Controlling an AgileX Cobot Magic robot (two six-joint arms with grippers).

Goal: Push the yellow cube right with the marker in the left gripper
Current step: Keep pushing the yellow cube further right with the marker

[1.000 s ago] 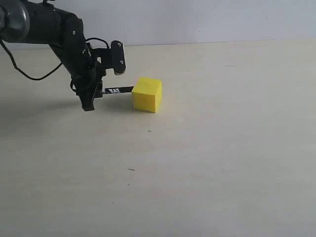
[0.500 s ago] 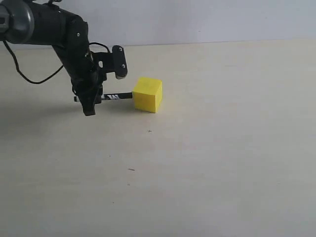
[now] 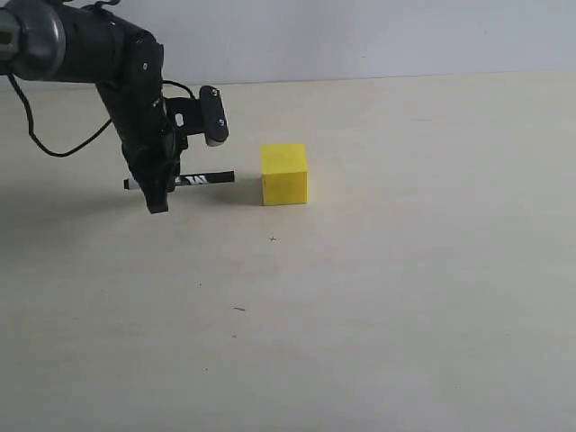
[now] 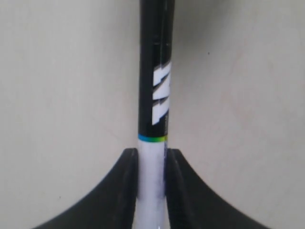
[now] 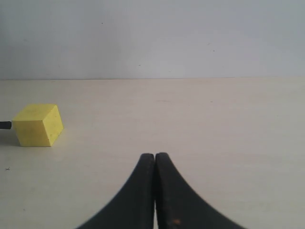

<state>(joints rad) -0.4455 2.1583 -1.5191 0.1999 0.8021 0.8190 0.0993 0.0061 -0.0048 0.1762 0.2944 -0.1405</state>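
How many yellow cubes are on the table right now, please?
1. The yellow cube sits on the table, right of the marker tip and apart from it in the exterior view; the left gripper holds the marker. None seems hidden.

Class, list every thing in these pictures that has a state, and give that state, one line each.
left claw: shut on the marker.
marker: held level, tip short of the yellow cube.
yellow cube: resting flat on the table, nothing touching it.
right claw: shut, empty.
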